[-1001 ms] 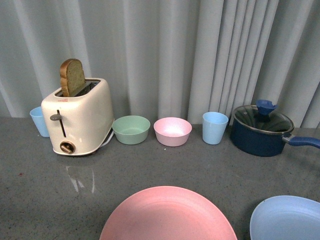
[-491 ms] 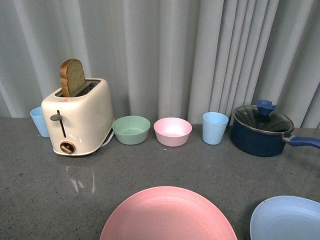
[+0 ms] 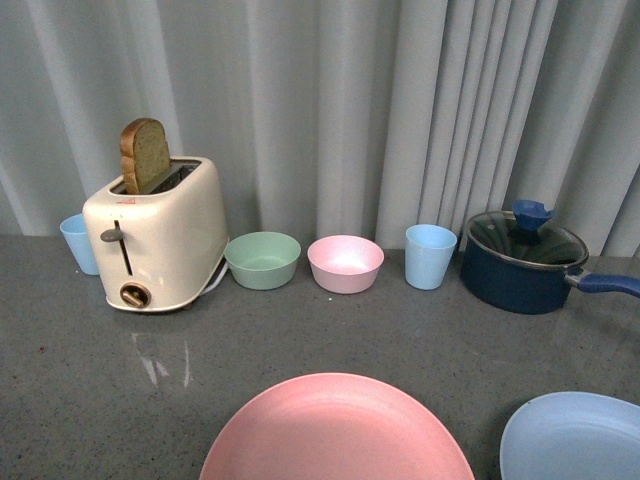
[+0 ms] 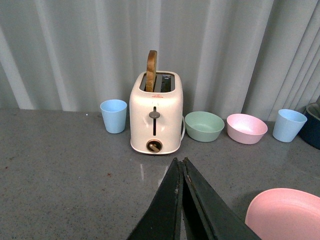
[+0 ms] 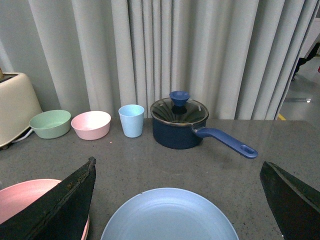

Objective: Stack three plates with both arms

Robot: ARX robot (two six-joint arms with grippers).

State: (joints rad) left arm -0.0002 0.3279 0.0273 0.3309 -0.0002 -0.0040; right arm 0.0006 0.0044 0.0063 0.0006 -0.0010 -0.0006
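Countertop [image 3: 70, 400]: grey, with curtain [image 3: 330, 100] behind.
Left gripper [image 4: 181, 162]: fingers pressed together, seemingly empty, in front of toaster [image 3: 160, 235].
Right gripper [image 5: 177, 167]: fingers spread wide, well right of toaster.
Pink plate [image 3: 335, 430]: nearer than toaster, to its right.
Light blue plate [image 3: 575, 440]: farther right of toaster.

Toaster [image 3: 165, 240], mint bowl [image 3: 262, 258], pink bowl [image 3: 345, 262], saucepan [image 3: 520, 268]

Setting: staged kitchen counter. Evidence: speckled grey countertop [image 3: 300, 330]; cream toaster [image 3: 160, 232] holding a bread slice [image 3: 145, 153], far left; mint bowl [image 3: 262, 259], pink bowl [image 3: 345, 262], blue cup [image 3: 430, 255] and lidded navy saucepan [image 3: 522, 262] in the far row; pink plate [image 3: 335, 430] and blue plate [image 3: 575, 440] near; pleated pale curtain [image 3: 400, 100] behind.
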